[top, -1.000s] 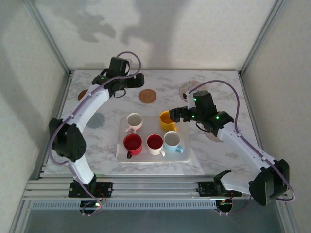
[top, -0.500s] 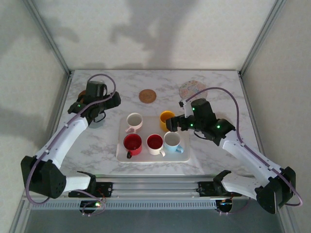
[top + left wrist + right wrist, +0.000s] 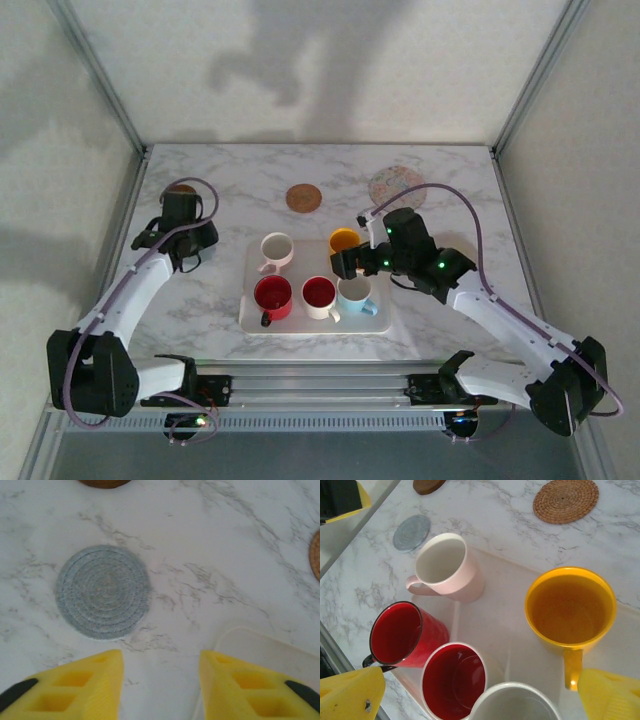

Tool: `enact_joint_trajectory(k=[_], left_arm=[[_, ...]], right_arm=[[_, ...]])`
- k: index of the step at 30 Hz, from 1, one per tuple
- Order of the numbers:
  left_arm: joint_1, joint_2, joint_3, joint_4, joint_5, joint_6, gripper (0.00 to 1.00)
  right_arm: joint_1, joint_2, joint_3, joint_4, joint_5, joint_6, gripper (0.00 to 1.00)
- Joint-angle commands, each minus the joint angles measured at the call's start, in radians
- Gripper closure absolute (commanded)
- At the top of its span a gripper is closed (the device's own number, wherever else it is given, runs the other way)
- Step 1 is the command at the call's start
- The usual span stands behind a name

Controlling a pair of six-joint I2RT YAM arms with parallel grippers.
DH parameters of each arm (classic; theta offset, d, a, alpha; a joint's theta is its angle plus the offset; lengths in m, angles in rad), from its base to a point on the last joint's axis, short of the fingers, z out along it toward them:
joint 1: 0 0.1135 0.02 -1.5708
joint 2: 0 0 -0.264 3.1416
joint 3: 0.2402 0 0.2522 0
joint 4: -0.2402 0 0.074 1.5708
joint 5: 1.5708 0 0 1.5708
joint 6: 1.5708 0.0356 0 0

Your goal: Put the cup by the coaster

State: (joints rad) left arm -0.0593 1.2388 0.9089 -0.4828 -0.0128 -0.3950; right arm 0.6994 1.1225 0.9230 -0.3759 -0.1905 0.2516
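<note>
Several cups stand on the white tray (image 3: 380,322): pink (image 3: 275,250), yellow (image 3: 342,239), red (image 3: 272,297), white with a red inside (image 3: 318,294) and light blue (image 3: 356,294). My right gripper (image 3: 345,267) hovers open over the tray. In the right wrist view the light blue cup (image 3: 515,703) lies between its fingers (image 3: 351,696), and the yellow cup (image 3: 570,607) is just ahead. My left gripper (image 3: 185,240) hangs open and empty over the table left of the tray. The grey coaster (image 3: 102,591) lies just ahead of its fingers (image 3: 85,685).
A woven brown coaster (image 3: 303,197) and a floral coaster (image 3: 396,185) lie behind the tray. A dark wooden coaster (image 3: 180,189) sits at the back left. The tray corner (image 3: 260,650) is under my left gripper's right finger. Frame posts and walls border the table.
My left arm has swung from the back centre to the left and down over the grey coaster, and its jaws have narrowed. My right gripper has moved left and nearer over the tray cups.
</note>
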Motion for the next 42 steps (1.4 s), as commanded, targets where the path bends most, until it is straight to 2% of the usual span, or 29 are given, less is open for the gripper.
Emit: enact_joint_trajectory(k=[1, 5, 11, 22, 34, 42], left_arm=[[0.035, 0.010, -0.030, 0.027, -0.010, -0.007, 0.71], [0.062, 0.034, -0.053, 0.064, -0.005, -0.001, 0.85], [0.093, 0.085, -0.069, 0.096, -0.010, 0.001, 1.00], [0.173, 0.192, -0.134, 0.180, -0.022, -0.020, 1.00], [0.182, 0.334, -0.121, 0.257, -0.068, -0.049, 1.00], [0.182, 0.424, -0.111, 0.297, -0.018, -0.056, 1.00]], right_arm=[[0.018, 0.020, -0.006, 0.046, -0.043, 0.009, 0.01], [0.029, 0.043, 0.000, 0.077, -0.071, 0.011, 0.01], [0.043, 0.087, 0.022, 0.095, -0.070, 0.013, 0.01], [0.079, 0.170, 0.044, 0.147, -0.063, 0.018, 0.01], [0.080, 0.221, 0.076, 0.159, -0.035, 0.012, 0.01], [0.080, 0.219, 0.071, 0.165, 0.007, 0.019, 0.01]])
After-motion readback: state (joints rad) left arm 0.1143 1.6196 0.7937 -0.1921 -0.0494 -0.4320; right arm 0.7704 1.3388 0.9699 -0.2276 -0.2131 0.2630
